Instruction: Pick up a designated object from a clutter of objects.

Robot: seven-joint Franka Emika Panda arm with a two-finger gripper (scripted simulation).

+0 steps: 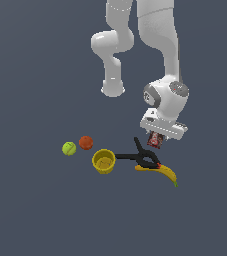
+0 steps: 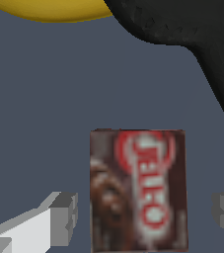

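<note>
Nearest the wrist camera: the box (image 2: 138,190), dark red-brown with pale print, lying flat between the two fingers (image 2: 64,217). Gripper (image 2: 145,217) is spread, with a gap on each side of the box; nothing pinched.

Handling, our estimate: a light, stiff carton with smooth printed faces, so somewhat slippery and crushable under hard squeeze. We would take it across the two long edges, near mid-length, with moderate force.

Wrist view gives finger-to-box clearance and the print; it also catches parts of the clamp (image 2: 192,44) and a yellow item (image 2: 54,10). Exterior view shows what it cannot: the box (image 1: 155,140) under the gripper (image 1: 161,135) on the floor (image 1: 35,210), near the clamp (image 1: 144,156) and banana, with cup (image 1: 104,161) and balls (image 1: 77,146) further off towards that view's left.
</note>
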